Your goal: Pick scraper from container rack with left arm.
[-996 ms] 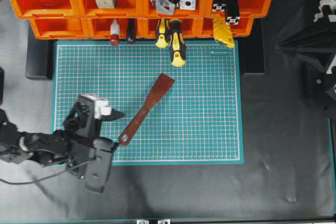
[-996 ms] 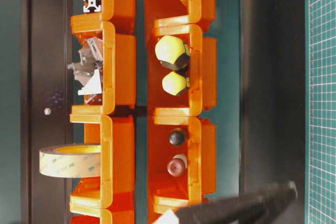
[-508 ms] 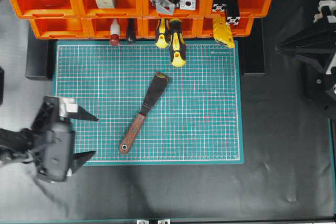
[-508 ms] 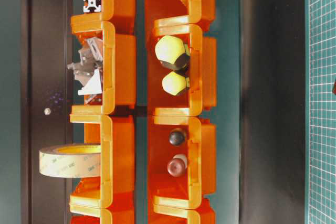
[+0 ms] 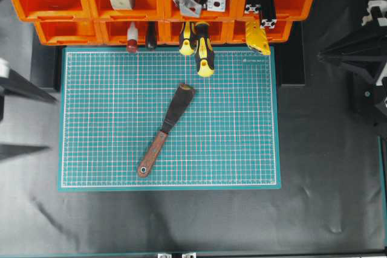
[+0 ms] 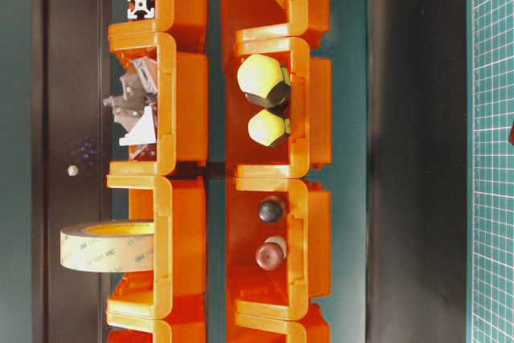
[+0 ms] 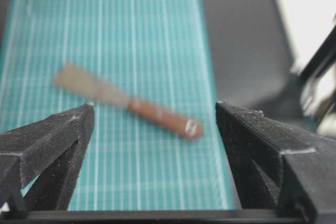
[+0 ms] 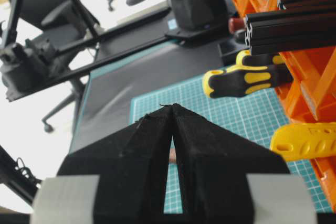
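The scraper (image 5: pixel 165 131) lies diagonally on the mat (image 5: pixel 242 149) (blade toward the rack (image 5: pixel 60 31)), while the left gripper (image 7: pixel 152 145) hovers wide open, empty.

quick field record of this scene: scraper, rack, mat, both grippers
scraper: lies flat and diagonal on the cutting mat, out of the bins, held by nothing
container rack: orange bins along the mat's far edge, holding tape rolls, metal brackets, screwdrivers
cutting mat: green, gridded, carries only the scraper
left gripper: open, empty, away from the scraper at the mat's left side
right gripper: shut, empty, parked on the right
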Available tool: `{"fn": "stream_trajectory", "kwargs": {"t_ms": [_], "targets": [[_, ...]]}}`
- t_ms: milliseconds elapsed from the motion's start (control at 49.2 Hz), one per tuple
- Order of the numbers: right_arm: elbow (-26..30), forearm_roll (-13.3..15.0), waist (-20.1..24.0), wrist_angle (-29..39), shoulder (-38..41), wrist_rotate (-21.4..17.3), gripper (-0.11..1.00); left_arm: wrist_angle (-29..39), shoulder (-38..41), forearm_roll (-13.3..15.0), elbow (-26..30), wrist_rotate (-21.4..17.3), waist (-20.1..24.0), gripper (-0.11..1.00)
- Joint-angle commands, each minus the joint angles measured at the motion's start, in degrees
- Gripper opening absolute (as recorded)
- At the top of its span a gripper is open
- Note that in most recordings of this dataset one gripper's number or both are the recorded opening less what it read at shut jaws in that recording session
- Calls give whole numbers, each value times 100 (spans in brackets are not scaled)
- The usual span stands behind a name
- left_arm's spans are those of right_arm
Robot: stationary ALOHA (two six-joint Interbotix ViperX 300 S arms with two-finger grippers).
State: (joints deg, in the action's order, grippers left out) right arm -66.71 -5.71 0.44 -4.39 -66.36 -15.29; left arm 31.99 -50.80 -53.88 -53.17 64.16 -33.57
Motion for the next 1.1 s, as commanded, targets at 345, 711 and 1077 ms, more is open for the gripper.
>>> {"fn": "stream_trajectory", "kwargs": {"t_ms": [345,711,1077], "targets": [[132,0,-9,-167,0,35,-1,308,-1881,-35,-281,-677,387,88],[141,26,-35,-167,-26,62,-1,343,-2171,-35,-536,-624,615,88],[158,325,-53,-176,-26,352,-1,510,-2215,-35,-519,-563,694,88]]}}
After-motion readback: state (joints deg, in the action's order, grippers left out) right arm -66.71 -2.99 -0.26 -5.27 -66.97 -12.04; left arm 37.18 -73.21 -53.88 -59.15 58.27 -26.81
